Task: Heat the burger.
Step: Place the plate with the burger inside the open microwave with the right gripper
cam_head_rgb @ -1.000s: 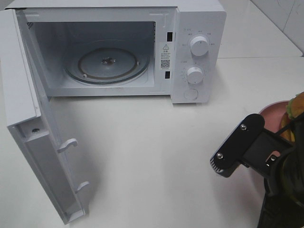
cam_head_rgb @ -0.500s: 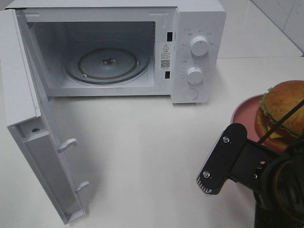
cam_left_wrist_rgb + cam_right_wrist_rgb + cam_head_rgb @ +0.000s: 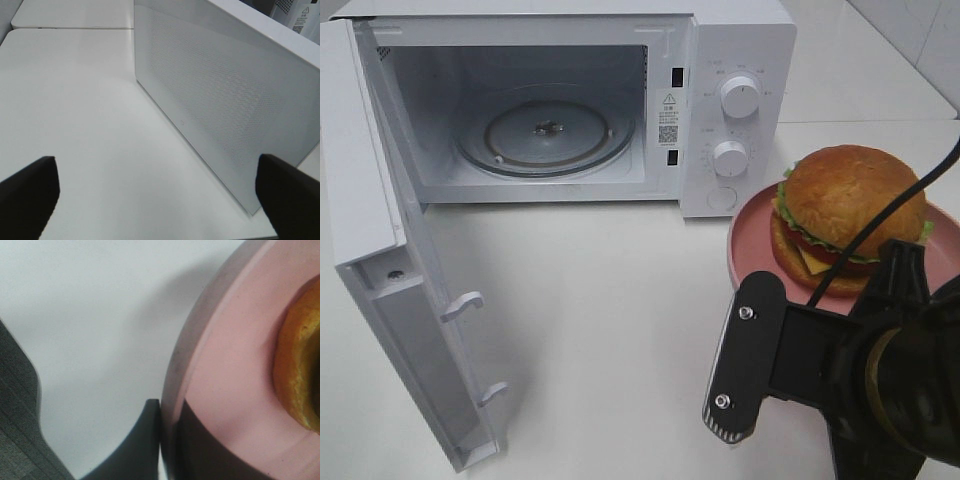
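Sensibly, my right fingers [image 3: 137, 450] pinch the pink plate [image 3: 752, 250] by its rim — the burger [image 3: 850, 205] looks soft, light, likely to topple; left fingers [image 3: 27, 200] stand apart.

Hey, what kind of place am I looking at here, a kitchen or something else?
Probably a kitchen-style counter, perhaps a test set-up: a white microwave with its door swung open, a burger on a pink plate beside it, and a tiled wall beyond the white counter.

Right pincer [image 3: 166, 440] is clamped tight, left pincer [image 3: 160, 200] spread wide apart.
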